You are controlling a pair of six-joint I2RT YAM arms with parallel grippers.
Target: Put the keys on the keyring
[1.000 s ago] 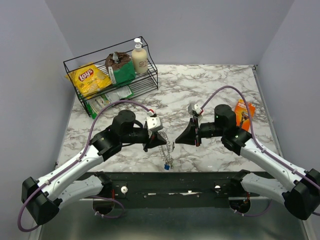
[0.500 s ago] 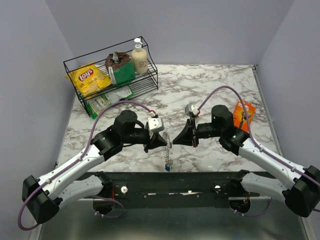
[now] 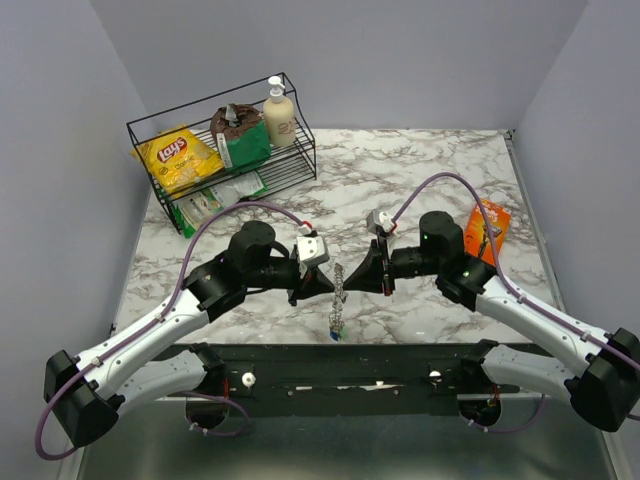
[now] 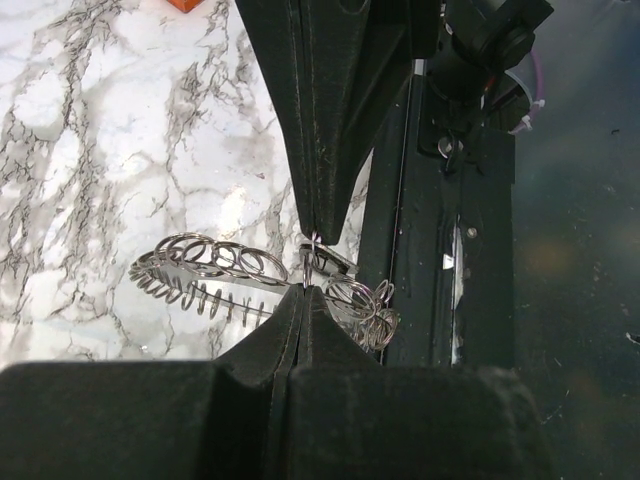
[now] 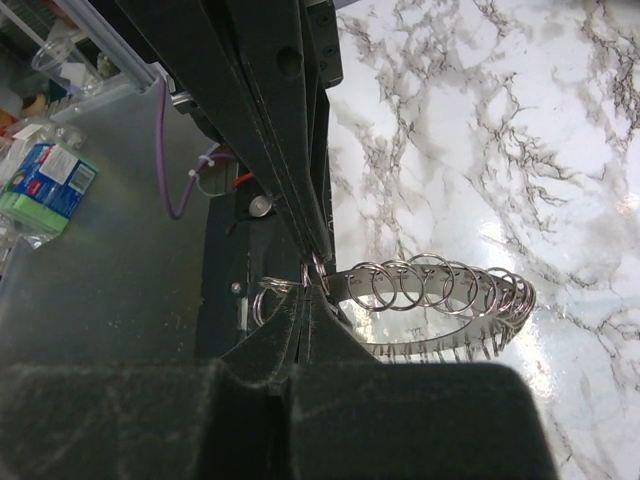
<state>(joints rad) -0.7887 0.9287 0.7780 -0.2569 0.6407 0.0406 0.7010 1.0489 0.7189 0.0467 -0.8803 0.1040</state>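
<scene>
Keyring [image 3: 339, 290] pinched between left tool [image 3: 329, 284] and right tool [image 3: 351, 281] — seemingly near table [image 3: 410, 325] edge.

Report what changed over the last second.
The right hand, shut, moved left until its tip meets the left hand at the large silvery coiled metal keyring. The left hand stayed put, shut on the keyring, with the small blue-headed key dangling below. The black wire rack and orange packet did not move.

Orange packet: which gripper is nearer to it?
Right. The right gripper is to the left of the orange packet and a little nearer the arm bases. The left gripper is farther left still, on the other side of the keyring.
</scene>
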